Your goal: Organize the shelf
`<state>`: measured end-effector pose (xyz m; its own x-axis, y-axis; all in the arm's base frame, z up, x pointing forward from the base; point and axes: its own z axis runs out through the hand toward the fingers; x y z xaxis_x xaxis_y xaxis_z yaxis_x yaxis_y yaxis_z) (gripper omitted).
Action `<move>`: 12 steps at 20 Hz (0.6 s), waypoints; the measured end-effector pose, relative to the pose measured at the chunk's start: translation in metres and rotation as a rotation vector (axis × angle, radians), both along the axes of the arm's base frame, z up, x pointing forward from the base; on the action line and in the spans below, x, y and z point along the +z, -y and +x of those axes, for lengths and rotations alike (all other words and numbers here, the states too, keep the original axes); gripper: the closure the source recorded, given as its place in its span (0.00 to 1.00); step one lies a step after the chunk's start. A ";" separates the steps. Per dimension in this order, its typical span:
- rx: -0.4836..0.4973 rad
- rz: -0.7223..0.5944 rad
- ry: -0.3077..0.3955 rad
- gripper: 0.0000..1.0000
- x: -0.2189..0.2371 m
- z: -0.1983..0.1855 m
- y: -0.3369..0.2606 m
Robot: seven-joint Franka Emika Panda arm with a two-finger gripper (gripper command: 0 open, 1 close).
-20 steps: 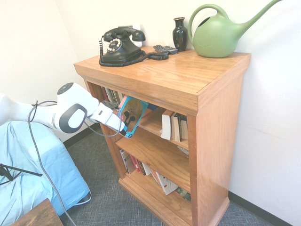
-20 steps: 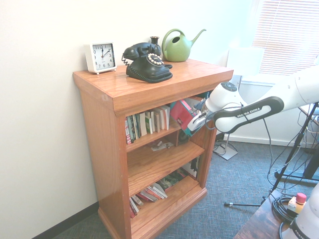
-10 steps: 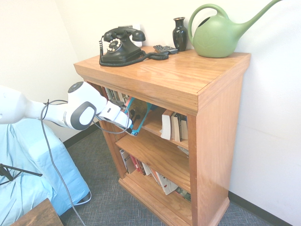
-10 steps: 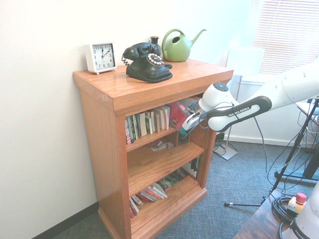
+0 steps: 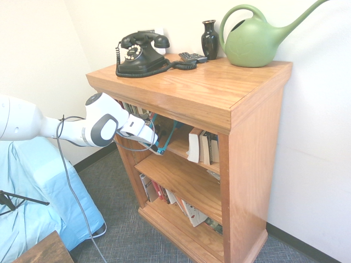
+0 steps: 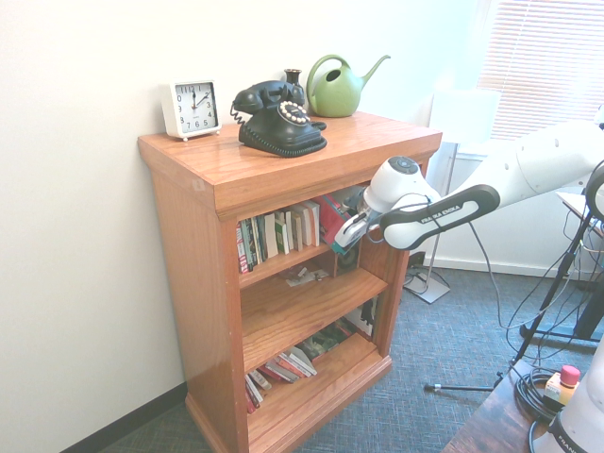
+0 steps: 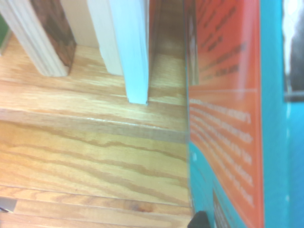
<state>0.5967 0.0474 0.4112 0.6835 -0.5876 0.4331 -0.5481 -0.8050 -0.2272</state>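
Observation:
The honey-brown shelf [image 5: 219,93] [image 6: 283,165] has three tiers. My gripper [image 5: 152,141] [image 6: 343,240] is at the mouth of the top tier, shut on a book with a red cover and teal edges [image 5: 166,137] [image 6: 330,215] [image 7: 228,118]. The book stands nearly upright, partly inside the tier. In the second exterior view it sits just right of a row of upright books [image 6: 278,231]. Other upright books [image 5: 201,147] stand beyond it in the first exterior view. The wrist view shows the book's cover close beside a pale blue book [image 7: 128,47] on the shelf board.
On the shelf top stand a black dial telephone [image 5: 140,52], a dark vase [image 5: 209,38], a green watering can [image 5: 252,41], a remote [image 5: 192,56] and a white clock [image 6: 191,107]. Leaning books [image 5: 186,209] fill the bottom tier. A light-blue covered object [image 5: 33,192] is at the left.
My arm has moved toward the shelf, carrying the book from outside the front edge into the top tier. The book has turned more upright.

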 end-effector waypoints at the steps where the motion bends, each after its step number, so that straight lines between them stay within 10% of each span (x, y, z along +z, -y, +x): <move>1: 0.001 -0.005 0.004 1.00 0.001 0.002 0.000; 3: 0.003 -0.010 0.011 1.00 0.003 0.005 -0.001; 4: 0.004 -0.011 0.016 0.00 0.005 0.007 -0.001; 12: -0.004 -0.006 0.025 0.00 0.011 0.017 -0.003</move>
<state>0.6136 0.0503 0.4218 0.6697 -0.5877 0.4540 -0.5457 -0.8041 -0.2360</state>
